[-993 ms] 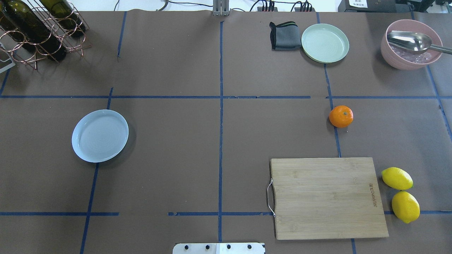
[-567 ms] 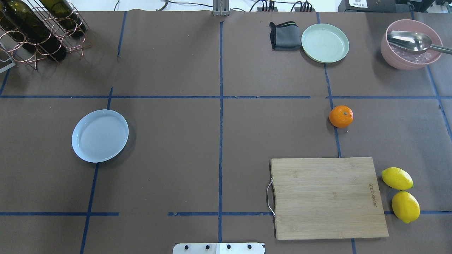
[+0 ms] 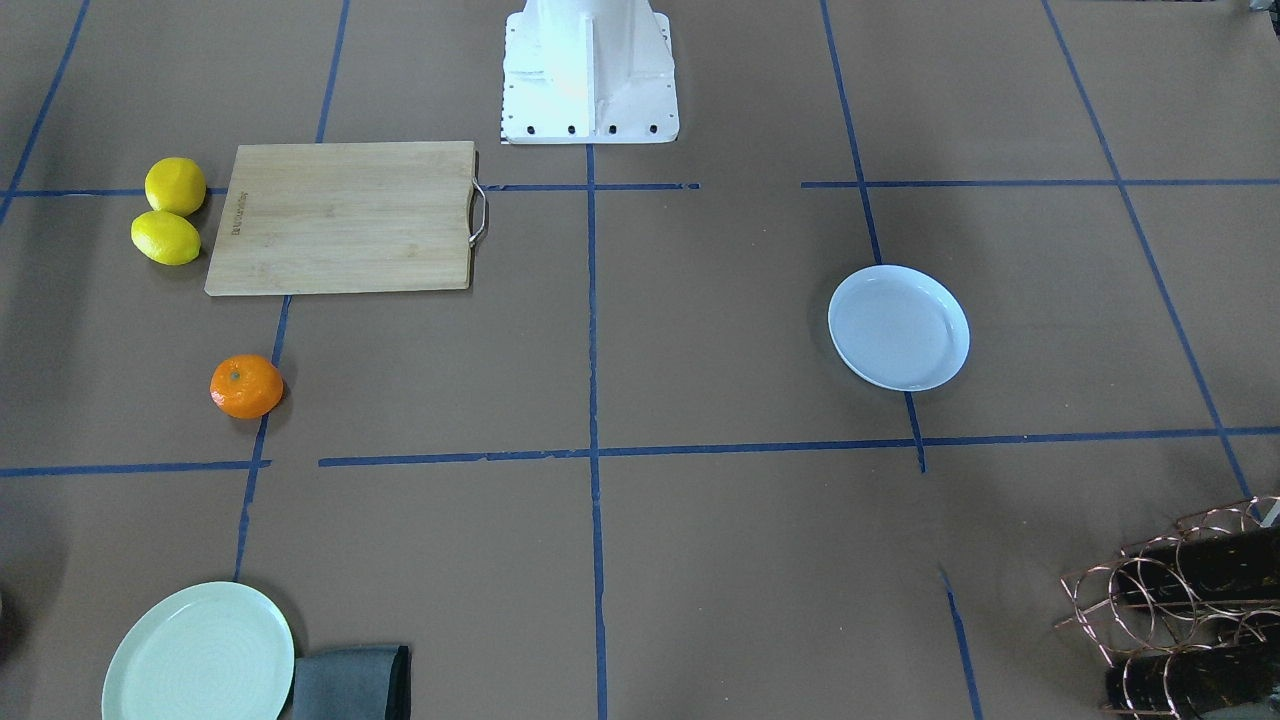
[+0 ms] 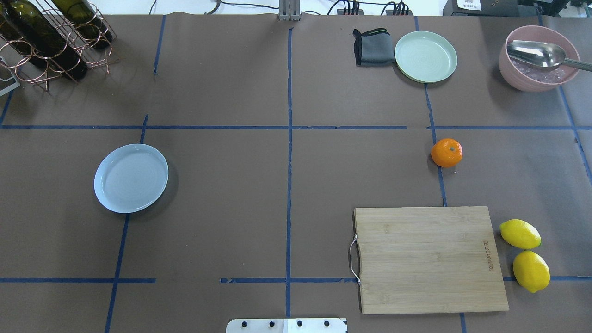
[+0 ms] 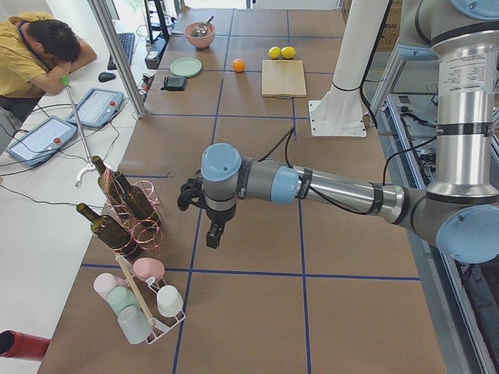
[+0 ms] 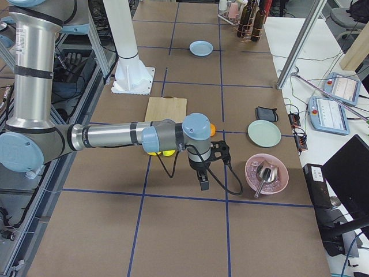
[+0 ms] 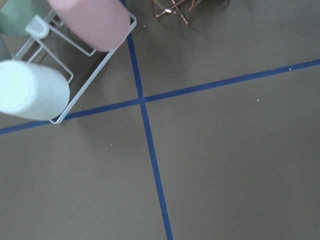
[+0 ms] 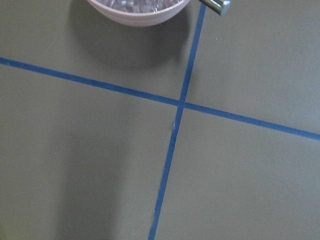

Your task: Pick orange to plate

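Observation:
The orange (image 4: 447, 152) rests on the brown table on its right half, just beyond the cutting board, and also shows at the left of the front-facing view (image 3: 246, 386). The pale bluish-white plate (image 4: 131, 178) lies empty on the table's left half. Neither gripper appears in the overhead or front-facing views. My left gripper (image 5: 214, 234) hangs over the table's left end near the bottle rack, far from the plate. My right gripper (image 6: 203, 182) hovers at the right end beside the pink bowl, past the orange. I cannot tell whether either is open or shut.
A wooden cutting board (image 4: 430, 259) and two lemons (image 4: 520, 234) sit at the near right. At the far right are a mint-green plate (image 4: 426, 56), grey cloth (image 4: 372, 46) and pink bowl (image 4: 536, 58) with a spoon. A bottle rack (image 4: 51, 37) stands far left, a cup rack (image 5: 144, 300) beyond it.

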Tool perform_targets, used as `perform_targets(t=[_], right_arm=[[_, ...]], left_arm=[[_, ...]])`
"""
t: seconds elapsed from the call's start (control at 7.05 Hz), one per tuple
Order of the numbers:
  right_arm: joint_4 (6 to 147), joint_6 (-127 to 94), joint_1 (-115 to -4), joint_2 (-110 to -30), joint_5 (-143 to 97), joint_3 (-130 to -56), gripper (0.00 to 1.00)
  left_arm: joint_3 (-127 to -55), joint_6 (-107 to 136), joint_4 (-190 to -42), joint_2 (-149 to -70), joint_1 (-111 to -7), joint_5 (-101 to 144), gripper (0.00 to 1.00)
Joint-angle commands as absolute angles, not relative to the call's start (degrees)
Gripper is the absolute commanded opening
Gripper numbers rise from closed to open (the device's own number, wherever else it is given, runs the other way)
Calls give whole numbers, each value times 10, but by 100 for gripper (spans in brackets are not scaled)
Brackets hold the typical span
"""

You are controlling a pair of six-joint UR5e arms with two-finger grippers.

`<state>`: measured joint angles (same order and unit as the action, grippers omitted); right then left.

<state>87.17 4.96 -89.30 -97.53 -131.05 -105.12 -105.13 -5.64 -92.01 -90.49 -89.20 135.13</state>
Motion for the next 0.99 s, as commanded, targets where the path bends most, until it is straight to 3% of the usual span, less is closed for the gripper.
perform_targets(t=[0.0, 0.28, 0.85], right_arm=[[834, 41, -893, -976, -1334, -1049, 100], [801, 42, -893, -990, -1341, -1053, 100], [801, 40, -894, -989, -1344, -1051, 100]], left_arm=[[-1045, -52, -1072, -940, -893, 1354, 100], [-1039, -58, -1203, -912, -889, 1355, 100], [-1027, 244, -1377, -843, -690, 1271, 100]])
